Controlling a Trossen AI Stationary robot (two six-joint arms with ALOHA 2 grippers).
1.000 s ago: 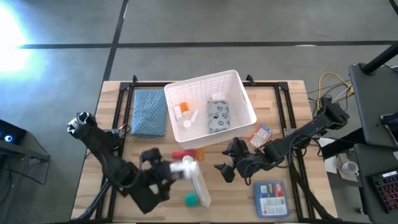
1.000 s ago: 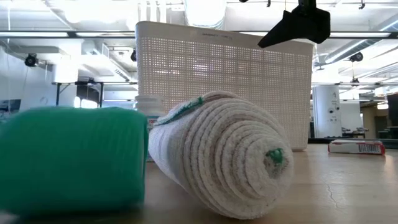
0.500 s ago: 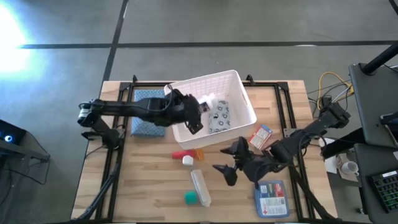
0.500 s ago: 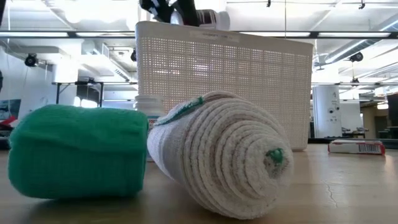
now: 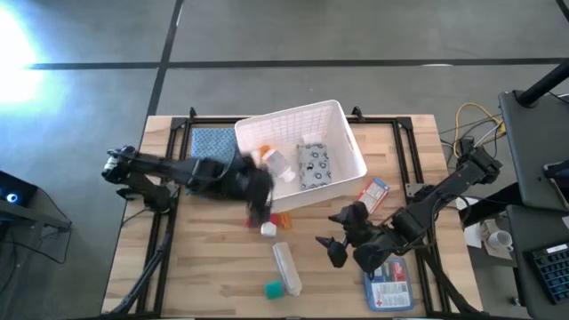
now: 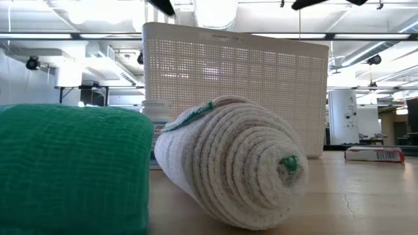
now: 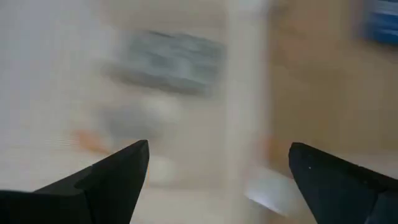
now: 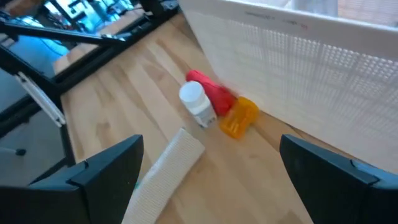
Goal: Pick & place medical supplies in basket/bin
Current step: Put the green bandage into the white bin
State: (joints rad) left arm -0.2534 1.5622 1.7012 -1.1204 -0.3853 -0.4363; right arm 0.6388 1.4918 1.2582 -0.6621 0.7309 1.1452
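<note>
The white lattice basket [image 5: 348, 133] stands at the table's far middle and holds an orange vial [image 5: 262, 153], a white bottle [image 5: 280, 165] and a grey packet [image 5: 313, 167]. Along its near wall lie a red piece [image 8: 211, 93], an orange piece [image 8: 239, 116] and a small white bottle [image 8: 196, 102]. A pale roll [image 5: 286, 267] and a green piece [image 5: 273, 286] lie nearer. My left gripper [image 7: 217, 168] is open, blurred, at the basket's near-left corner [image 5: 258, 206]. My right gripper [image 5: 336, 236] is open above bare table, right of the roll.
A blue-grey folded cloth [image 5: 209, 147] lies left of the basket. A red-white-blue box [image 5: 373, 194] sits right of the basket, and a blue pouch [image 5: 388, 284] lies at the near right, partly under my right arm. In the low view the roll [image 6: 235, 170] fills the foreground.
My left gripper carried a white bottle from the near-left table up over the basket, let it go inside, and has swung back to the basket's near-left corner, moving fast. My right gripper has risen and drifted slightly toward the near right.
</note>
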